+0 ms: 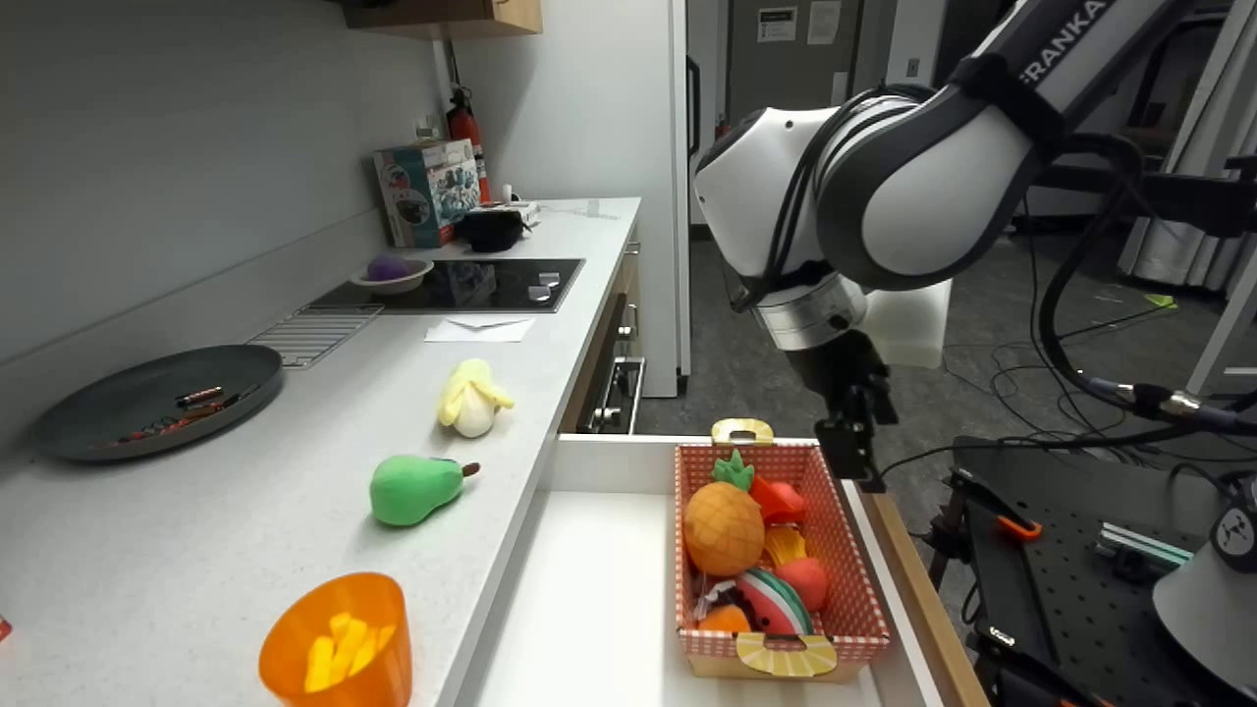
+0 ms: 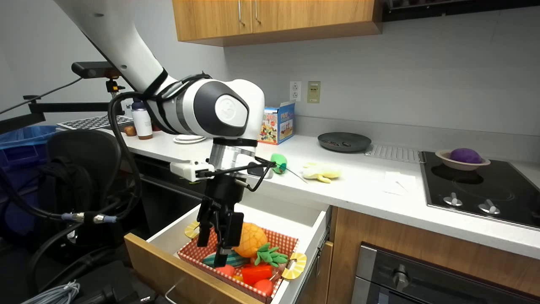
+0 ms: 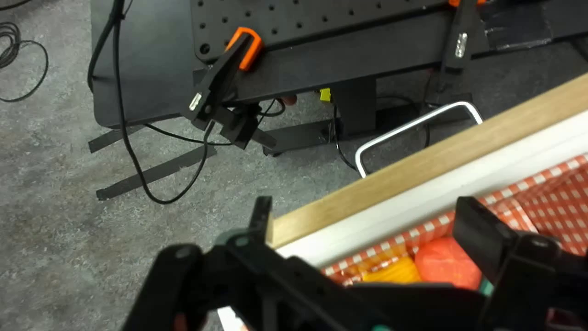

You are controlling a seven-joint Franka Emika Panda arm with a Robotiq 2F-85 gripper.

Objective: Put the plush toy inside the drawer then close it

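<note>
The orange plush toy [image 1: 724, 530] is roundish with green leaves on top. It lies in a red-checked basket inside the drawer and also shows in an exterior view [image 2: 250, 240]. It cannot be made out in the wrist view. The drawer [image 1: 589, 579] is pulled open; its wooden front [image 2: 181, 270] and white inner edge [image 3: 413, 197] show. My gripper [image 1: 852, 454] hangs above the drawer's front edge, beside the basket. In the wrist view my gripper [image 3: 370, 220] has its fingers wide apart with nothing held, and the drawer's front edge appears between them.
The basket [image 1: 854, 560] holds several other toys, including a watermelon piece [image 1: 776, 601]. A green plush [image 1: 412, 489], a pale yellow plush [image 1: 473, 401] and an orange cup [image 1: 339, 638] stand on the counter. A metal handle [image 3: 413, 124] sticks out from the drawer front. A black table [image 3: 147, 69] stands nearby.
</note>
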